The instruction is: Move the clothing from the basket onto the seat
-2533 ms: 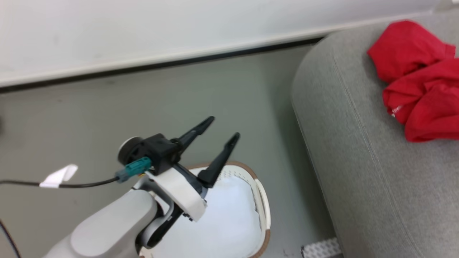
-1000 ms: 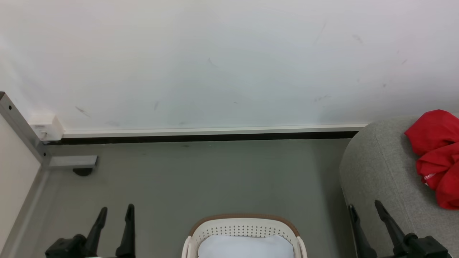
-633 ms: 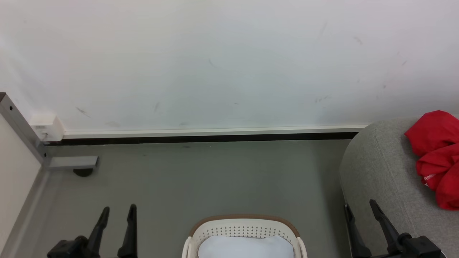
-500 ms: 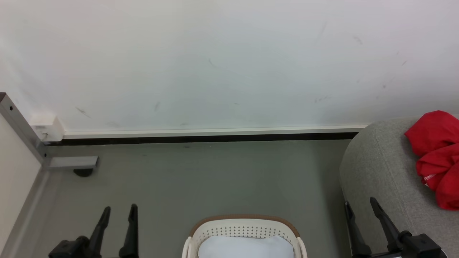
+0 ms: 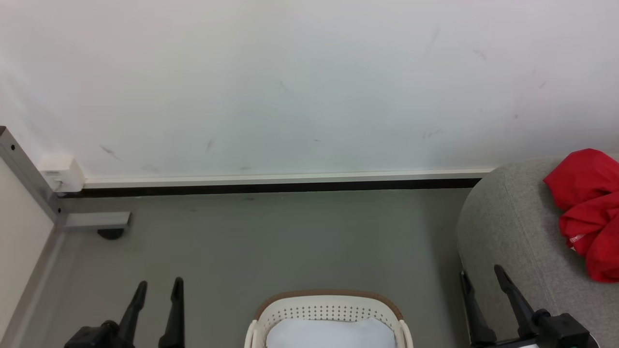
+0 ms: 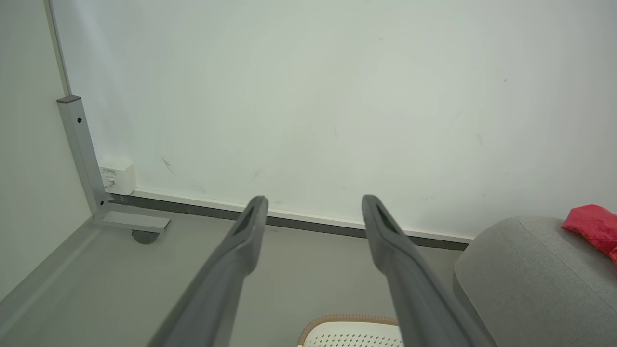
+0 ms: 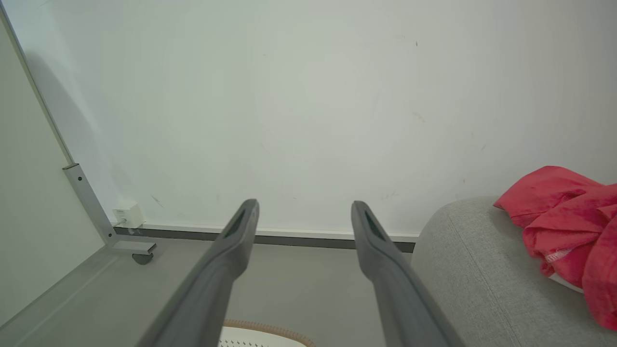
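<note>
The left gripper (image 6: 313, 201) holds nothing, its two dark fingers spread wide toward the white wall (image 6: 308, 96). At 6 o'clock peeks the basket (image 6: 352, 332) with its brown rim. At 4 o'clock is the grey sofa (image 6: 530, 284), with the red clothing (image 6: 595, 227) lying on it at 3 o'clock. A grey metal post (image 6: 82, 149) stands at 9 o'clock, a white wall box (image 6: 117, 177) near its foot.

The grey floor (image 5: 271, 241) spreads out in front of me. On it, just below me, stands the white basket (image 5: 329, 296) with its brown rim, a pale pad (image 5: 329, 334) lying inside. To my right the light-grey seat (image 5: 512, 232) rests on the floor, and the red clothing (image 5: 585, 203) lies crumpled on top of it. At far left a metal frame foot (image 5: 96, 220) sits on the floor.
</note>
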You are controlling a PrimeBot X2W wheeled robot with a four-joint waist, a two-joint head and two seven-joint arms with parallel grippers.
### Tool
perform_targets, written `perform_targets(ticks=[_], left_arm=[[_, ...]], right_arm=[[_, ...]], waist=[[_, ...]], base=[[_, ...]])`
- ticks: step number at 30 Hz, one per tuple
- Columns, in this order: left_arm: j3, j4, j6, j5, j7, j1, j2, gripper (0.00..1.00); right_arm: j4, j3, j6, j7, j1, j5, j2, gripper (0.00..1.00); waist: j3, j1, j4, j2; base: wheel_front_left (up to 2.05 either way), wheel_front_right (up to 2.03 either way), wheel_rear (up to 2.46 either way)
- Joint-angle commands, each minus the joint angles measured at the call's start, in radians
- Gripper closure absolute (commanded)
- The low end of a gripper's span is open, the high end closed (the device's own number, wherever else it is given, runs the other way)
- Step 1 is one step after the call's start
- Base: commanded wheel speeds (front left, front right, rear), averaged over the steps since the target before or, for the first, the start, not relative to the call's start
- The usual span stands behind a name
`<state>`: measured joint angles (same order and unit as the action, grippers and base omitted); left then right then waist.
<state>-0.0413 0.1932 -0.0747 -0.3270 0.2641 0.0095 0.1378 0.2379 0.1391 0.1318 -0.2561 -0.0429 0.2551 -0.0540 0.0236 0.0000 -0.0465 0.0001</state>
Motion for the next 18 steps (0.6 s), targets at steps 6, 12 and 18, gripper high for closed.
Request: perform_targets(ticks=[6,12,18], left_arm=[[0.021,0.011,-0.015,0.020,0.000,-0.006,-0.009,0.00],[0.024,0.034,-0.022,0.011,-0.003,0.003,-0.022,1.00],[0.038,0.046,-0.024,-0.073,-0.034,-0.011,-0.028,1.00]], right_arm=[[0.006,0.004,-0.002,-0.004,-0.013,0.011,0.003,0.00],[0.022,0.009,0.000,0.000,0.007,0.005,0.001,1.00],[0.018,-0.001,0.000,0.019,0.009,0.101,-0.003,1.00]], waist=[[0.000,0.0000,-0.004,-0.0001],[0.000,0.0000,-0.007,-0.0001],[-0.001,0.0000,-0.004,-0.0001]], base=[[0.00,0.00,0.00],[0.00,0.00,0.00],[0.00,0.00,0.00]])
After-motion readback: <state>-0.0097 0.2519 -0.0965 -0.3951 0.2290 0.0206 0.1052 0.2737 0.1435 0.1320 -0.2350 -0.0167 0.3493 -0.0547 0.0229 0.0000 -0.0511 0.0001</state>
